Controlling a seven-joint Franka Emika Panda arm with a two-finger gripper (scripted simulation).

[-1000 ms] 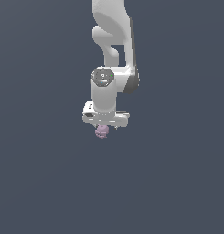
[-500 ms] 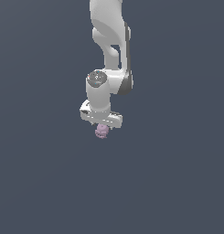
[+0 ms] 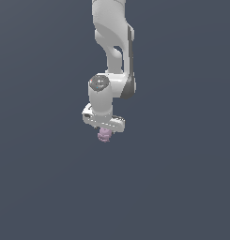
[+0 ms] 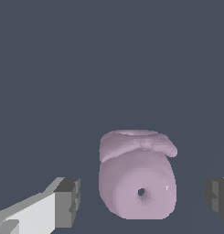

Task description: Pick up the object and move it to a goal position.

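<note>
Exterior view: 1 white Panda arm (image 3: 111, 51) descends from the 12 o'clock edge of the frame against a plain dark grey-blue background. The wrist housing sits near frame centre, with the gripper (image 3: 105, 131) mounted beneath it and tilted slightly, its bar lower toward the exterior view's right. The object (image 3: 104, 135), a small pale pink-purple blob, sits directly below the gripper bar at the 6 o'clock side of the hand. The fingers are too small to resolve here.

Wrist view: the object (image 4: 137, 180) appears as a rounded, lumpy pink-purple body with a folded upper lobe and 1 small dark hole in its near face. It lies between the 2 fingertips (image 4: 67, 202), which carry dark grey pads. A visible gap separates each pad from the object; neither pad touches it. The pincer is therefore released, its jaws spread wider than the object.
</note>
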